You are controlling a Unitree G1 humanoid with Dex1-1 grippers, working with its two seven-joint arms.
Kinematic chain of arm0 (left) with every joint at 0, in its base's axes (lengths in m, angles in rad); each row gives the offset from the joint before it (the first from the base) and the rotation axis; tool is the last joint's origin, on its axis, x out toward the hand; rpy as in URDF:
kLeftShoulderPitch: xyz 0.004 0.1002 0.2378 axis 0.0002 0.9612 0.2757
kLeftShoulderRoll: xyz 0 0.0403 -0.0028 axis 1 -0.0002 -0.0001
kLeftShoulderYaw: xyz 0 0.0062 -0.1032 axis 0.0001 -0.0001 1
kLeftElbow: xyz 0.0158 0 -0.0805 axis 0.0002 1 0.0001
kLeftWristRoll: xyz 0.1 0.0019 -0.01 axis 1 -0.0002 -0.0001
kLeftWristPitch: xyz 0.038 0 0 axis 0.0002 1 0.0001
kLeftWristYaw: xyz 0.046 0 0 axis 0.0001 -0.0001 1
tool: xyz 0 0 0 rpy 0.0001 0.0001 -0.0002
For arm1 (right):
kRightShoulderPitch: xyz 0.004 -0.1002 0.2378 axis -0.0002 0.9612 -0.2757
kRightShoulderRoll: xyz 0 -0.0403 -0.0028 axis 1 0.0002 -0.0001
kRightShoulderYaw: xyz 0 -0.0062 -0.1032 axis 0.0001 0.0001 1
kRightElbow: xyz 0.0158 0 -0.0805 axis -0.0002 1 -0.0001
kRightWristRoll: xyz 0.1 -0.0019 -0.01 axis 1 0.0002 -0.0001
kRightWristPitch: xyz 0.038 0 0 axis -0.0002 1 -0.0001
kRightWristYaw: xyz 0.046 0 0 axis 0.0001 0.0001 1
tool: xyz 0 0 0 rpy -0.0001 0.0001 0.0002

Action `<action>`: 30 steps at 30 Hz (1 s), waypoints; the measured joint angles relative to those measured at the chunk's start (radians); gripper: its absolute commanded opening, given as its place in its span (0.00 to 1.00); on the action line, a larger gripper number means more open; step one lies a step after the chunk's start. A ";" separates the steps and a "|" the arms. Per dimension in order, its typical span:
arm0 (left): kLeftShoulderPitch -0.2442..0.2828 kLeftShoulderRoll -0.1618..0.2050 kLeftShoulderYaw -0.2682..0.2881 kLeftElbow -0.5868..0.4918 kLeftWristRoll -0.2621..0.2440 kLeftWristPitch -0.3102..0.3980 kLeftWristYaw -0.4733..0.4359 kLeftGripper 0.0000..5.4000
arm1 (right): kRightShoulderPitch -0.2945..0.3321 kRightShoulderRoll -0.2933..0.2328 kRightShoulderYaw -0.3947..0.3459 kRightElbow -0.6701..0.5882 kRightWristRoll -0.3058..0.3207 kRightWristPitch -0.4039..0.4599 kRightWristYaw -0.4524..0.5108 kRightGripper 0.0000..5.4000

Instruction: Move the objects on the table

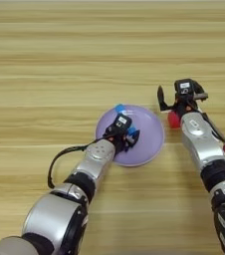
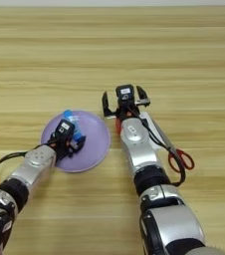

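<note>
Blue-and-white cylinder (image 2: 68,116) on plate (image 2: 92,144); red cube (image 1: 173,119) beside.

A round, shallow lilac plastic plate (image 1: 152,133) lies flat in the middle of the scene, nearer the left side. Its smooth rim is visible along the far and right edges, while part of its near-left portion is covered from view. Well to the right of it, and not touching it, lies a pair of scissors with red plastic loop handles and grey metal blades (image 2: 180,154). The handles point toward the near right and the blades run away to the far left; they look closed, though part of their length is hidden
</note>
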 measured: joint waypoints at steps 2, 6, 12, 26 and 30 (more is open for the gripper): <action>0.000 0.001 0.001 0.000 0.000 0.000 0.000 0.51 | 0.000 0.000 0.000 0.000 0.000 0.000 0.000 1.00; 0.000 0.002 0.004 0.000 0.001 -0.001 0.000 0.44 | 0.000 0.000 0.000 0.002 0.000 0.000 -0.001 1.00; 0.000 0.003 0.003 0.000 0.006 -0.001 0.001 0.32 | 0.000 0.001 0.000 0.003 0.000 0.000 -0.001 1.00; 0.000 0.011 0.002 0.000 0.011 -0.016 0.012 0.23 | 0.000 0.005 0.001 0.004 0.000 -0.001 -0.003 1.00; 0.000 0.012 0.003 0.000 0.011 -0.019 0.015 0.22 | 0.000 0.006 0.002 0.006 0.000 -0.001 -0.004 1.00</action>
